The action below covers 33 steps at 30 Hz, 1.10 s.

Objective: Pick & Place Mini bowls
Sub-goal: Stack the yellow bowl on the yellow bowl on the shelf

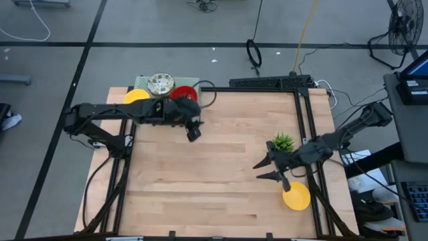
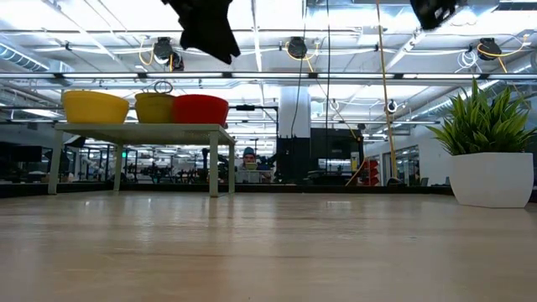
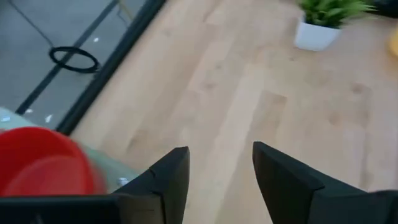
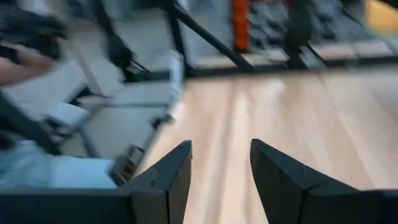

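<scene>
A yellow bowl, a white speckled bowl and a red bowl sit on a small raised stand at the table's far left corner. In the low view they show side by side: yellow, a second bowl and red. Another yellow bowl rests on the table near the right edge. My left gripper hangs open above the table, just right of the stand, with the red bowl beside it. My right gripper is open, left of the lone yellow bowl.
A small green plant in a white pot stands on the table by the right arm, also seen in the low view. Black frame rails run along the table's far and right edges. Bare wood lies between the two grippers.
</scene>
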Each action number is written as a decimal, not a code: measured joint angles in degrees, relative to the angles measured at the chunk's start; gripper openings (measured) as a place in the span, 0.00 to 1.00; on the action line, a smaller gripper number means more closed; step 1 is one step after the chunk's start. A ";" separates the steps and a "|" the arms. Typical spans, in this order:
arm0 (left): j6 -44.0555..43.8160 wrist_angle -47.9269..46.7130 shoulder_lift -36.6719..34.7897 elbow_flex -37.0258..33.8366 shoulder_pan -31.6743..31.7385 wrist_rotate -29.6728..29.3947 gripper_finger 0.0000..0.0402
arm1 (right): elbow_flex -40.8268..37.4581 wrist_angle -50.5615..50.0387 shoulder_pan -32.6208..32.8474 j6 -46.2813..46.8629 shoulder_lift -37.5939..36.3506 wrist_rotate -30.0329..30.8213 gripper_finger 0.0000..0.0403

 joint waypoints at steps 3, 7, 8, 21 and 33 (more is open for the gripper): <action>-2.51 -0.02 0.04 0.00 -2.94 0.00 0.45 | 1.88 -7.11 1.32 6.09 2.20 5.19 0.37; -5.52 -0.04 0.04 0.00 -6.59 0.08 0.45 | 7.38 -19.55 3.55 18.17 5.86 6.16 0.37; -5.66 -0.04 0.04 0.00 -7.43 0.09 0.45 | 8.83 -22.26 4.19 21.01 6.98 5.99 0.37; -5.67 -0.08 0.02 0.00 -12.93 -0.13 0.45 | 13.72 -34.32 12.10 63.43 19.44 -21.09 0.37; -7.38 -0.11 0.02 0.00 -14.23 -0.15 0.45 | 13.63 -49.27 13.87 77.22 24.47 -22.20 0.37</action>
